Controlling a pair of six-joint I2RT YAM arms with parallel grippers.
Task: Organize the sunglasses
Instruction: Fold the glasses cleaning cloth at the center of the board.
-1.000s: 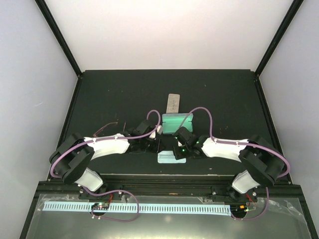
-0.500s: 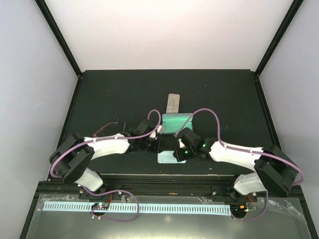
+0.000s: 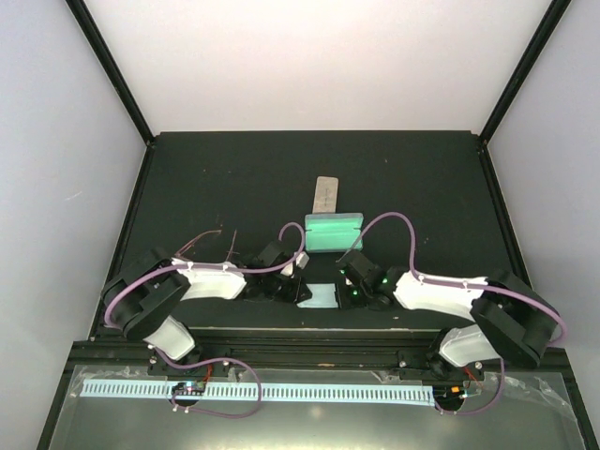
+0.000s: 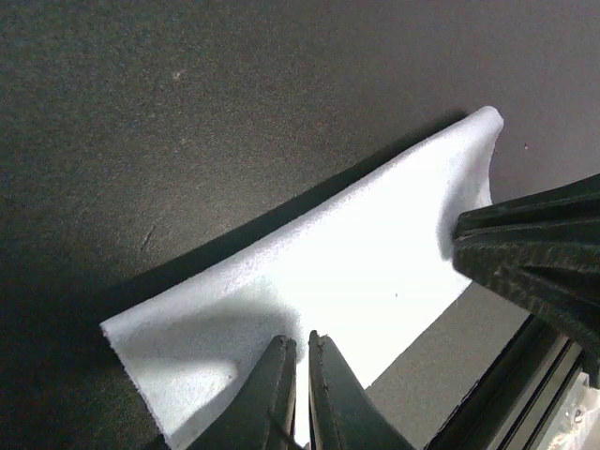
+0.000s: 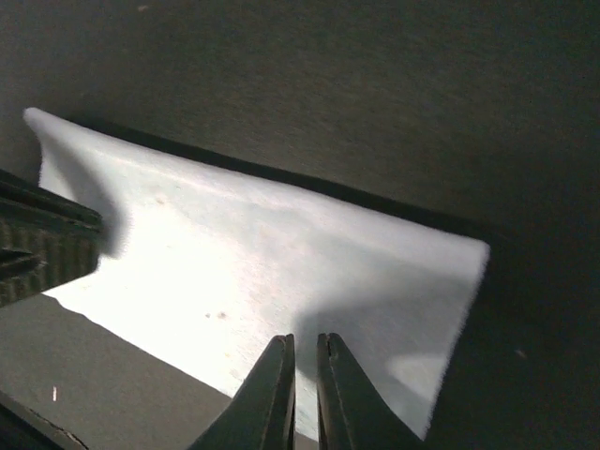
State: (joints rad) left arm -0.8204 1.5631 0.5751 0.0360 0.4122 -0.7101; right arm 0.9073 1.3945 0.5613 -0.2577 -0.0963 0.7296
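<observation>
The sunglasses that I can see are a thin reddish wire-framed pair (image 3: 202, 242), lying on the dark table behind my left arm with no gripper near them. A light blue cloth (image 3: 320, 296) lies near the table's front edge between my two grippers. My left gripper (image 3: 300, 292) is shut on the cloth's (image 4: 375, 272) left end, its fingertips (image 4: 300, 339) pinching the near edge. From the right, my right gripper (image 3: 345, 296) pinches the same cloth (image 5: 262, 262) at its near edge (image 5: 305, 339). The cloth's far edge is a rounded fold that casts a shadow.
An open case with a green lining (image 3: 334, 231) stands just behind the cloth. A beige-grey oblong case (image 3: 325, 194) lies behind that. The table's black front rail (image 3: 309, 333) runs close below both grippers. Each wrist view shows the other gripper's finger (image 4: 534, 272) (image 5: 47, 248) at its edge.
Both grippers have drawn back toward the table's front edge. The cloth still shows between them, and the green-lined case is still in view. The left jaws have closed a little further.
</observation>
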